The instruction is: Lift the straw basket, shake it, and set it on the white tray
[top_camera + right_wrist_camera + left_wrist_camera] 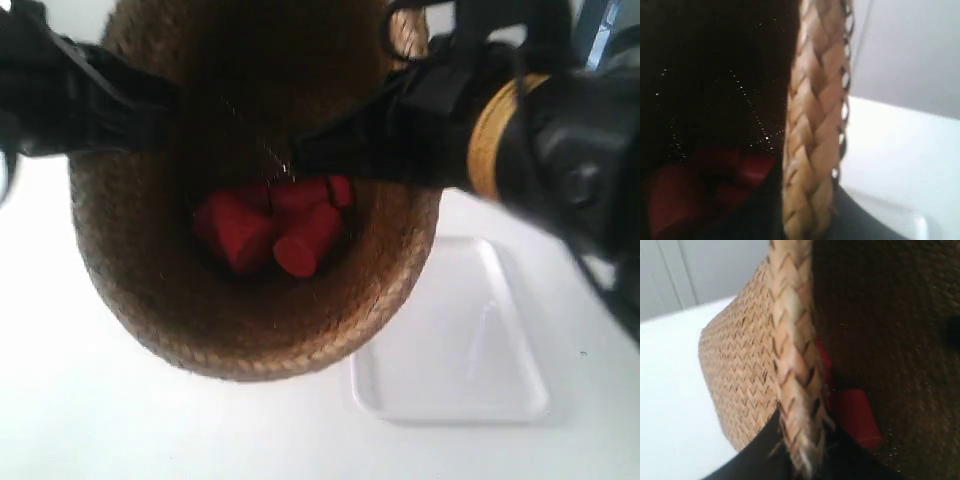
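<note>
The straw basket (250,330) hangs in the air close under the exterior camera, tilted, with its dark inside showing. Red cylinder-shaped pieces (270,230) lie at its bottom. My left gripper (800,455) is shut on the braided rim (790,340), one black finger outside the wall and one inside. My right gripper (807,220) is shut on the opposite rim (815,100) in the same way. In the exterior view the two black arms reach in from the view's left (170,110) and right (300,155). The white tray (470,380) lies below, at the lower right.
A white tabletop (60,400) spreads under the basket. A corner of the white tray (900,220) shows past the rim in the right wrist view. A pale wall (715,265) stands behind the table.
</note>
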Tool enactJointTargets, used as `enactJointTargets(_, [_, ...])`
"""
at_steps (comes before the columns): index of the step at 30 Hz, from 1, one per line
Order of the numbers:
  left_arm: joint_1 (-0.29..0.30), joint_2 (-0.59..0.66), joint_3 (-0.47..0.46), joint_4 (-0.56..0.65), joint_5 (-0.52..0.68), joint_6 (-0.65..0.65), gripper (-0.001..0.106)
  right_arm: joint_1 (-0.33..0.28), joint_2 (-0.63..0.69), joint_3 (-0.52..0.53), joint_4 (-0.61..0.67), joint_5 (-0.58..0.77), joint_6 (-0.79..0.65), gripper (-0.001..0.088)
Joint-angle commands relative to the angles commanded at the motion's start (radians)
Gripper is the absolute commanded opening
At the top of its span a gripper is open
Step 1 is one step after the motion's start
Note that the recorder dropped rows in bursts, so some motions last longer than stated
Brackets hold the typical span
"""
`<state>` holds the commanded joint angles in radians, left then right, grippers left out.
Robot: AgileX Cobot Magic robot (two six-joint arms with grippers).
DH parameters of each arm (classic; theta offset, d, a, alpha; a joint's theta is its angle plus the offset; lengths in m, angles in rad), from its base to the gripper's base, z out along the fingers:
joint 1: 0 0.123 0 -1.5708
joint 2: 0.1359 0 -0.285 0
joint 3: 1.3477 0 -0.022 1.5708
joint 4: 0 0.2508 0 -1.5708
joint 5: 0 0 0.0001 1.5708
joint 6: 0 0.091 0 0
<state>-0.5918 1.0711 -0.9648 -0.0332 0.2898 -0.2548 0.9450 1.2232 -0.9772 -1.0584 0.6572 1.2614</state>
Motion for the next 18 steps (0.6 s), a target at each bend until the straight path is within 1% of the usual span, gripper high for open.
enactJointTargets(1, [-0.016, -0.029, -0.005, 0.000, -0.005, 0.000, 0.000, 0.020, -0.035, -0.005, 0.050, -0.005, -0.066, 0.0000])
enactJointTargets(2, [-0.033, -0.053, -0.007, 0.000, -0.025, 0.000, 0.000, 0.039, -0.070, -0.005, 0.058, -0.013, -0.066, 0.0000])
enactJointTargets(3, [-0.040, -0.074, -0.003, 0.033, -0.055, 0.014, 0.000, 0.049, -0.096, 0.005, 0.036, -0.027, -0.047, 0.0000])
enactJointTargets(4, [-0.037, -0.074, 0.006, 0.071, -0.079, 0.006, 0.000, 0.046, -0.101, 0.023, -0.043, -0.043, 0.005, 0.0000])
enactJointTargets(5, [-0.028, -0.058, 0.016, 0.086, -0.091, -0.013, 0.000, 0.036, -0.089, 0.042, -0.135, -0.039, 0.087, 0.0000])
enactJointTargets(6, [-0.012, -0.031, 0.026, 0.093, -0.097, -0.042, 0.000, 0.019, -0.061, 0.060, -0.228, -0.010, 0.169, 0.0000])
enactJointTargets(7, [0.003, -0.009, 0.025, 0.093, -0.083, -0.068, 0.000, 0.002, -0.032, 0.064, -0.255, 0.030, 0.193, 0.0000])
enactJointTargets(8, [0.006, -0.004, 0.016, 0.080, -0.054, -0.084, 0.000, -0.005, -0.018, 0.058, -0.219, 0.064, 0.170, 0.0000])
enactJointTargets(9, [0.001, -0.010, -0.002, 0.056, -0.028, -0.084, 0.000, -0.001, -0.018, 0.038, -0.131, 0.108, 0.118, 0.0000])
enactJointTargets(10, [-0.012, -0.035, -0.021, 0.053, -0.006, -0.071, 0.000, 0.011, -0.037, 0.017, -0.022, 0.119, 0.041, 0.0000])
enactJointTargets(11, [-0.031, -0.062, -0.037, 0.053, 0.002, -0.052, 0.000, 0.030, -0.065, 0.003, 0.052, 0.108, -0.023, 0.0000])
enactJointTargets(12, [-0.050, -0.097, -0.051, 0.053, -0.002, -0.036, 0.000, 0.050, -0.103, -0.004, 0.102, 0.067, -0.072, 0.0000])
enactJointTargets(13, [-0.062, -0.128, -0.056, 0.064, -0.024, -0.021, 0.000, 0.066, -0.139, -0.001, 0.114, 0.011, -0.085, 0.0000])
enactJointTargets(14, [-0.064, -0.151, -0.056, 0.086, -0.046, -0.004, 0.000, 0.073, -0.165, 0.009, 0.087, -0.036, -0.079, 0.0000])
enactJointTargets(15, [-0.064, -0.156, -0.043, 0.134, -0.075, 0.014, 0.000, 0.070, -0.168, 0.027, -0.002, -0.076, -0.051, 0.0000])
enactJointTargets(17, [-0.038, -0.119, 0.004, 0.207, -0.141, -0.022, 0.000, 0.038, -0.118, 0.066, -0.278, -0.031, 0.169, 0.0000])
enactJointTargets(18, [-0.015, -0.083, 0.027, 0.216, -0.163, -0.066, 0.000, 0.014, -0.073, 0.075, -0.355, 0.022, 0.258, 0.0000])
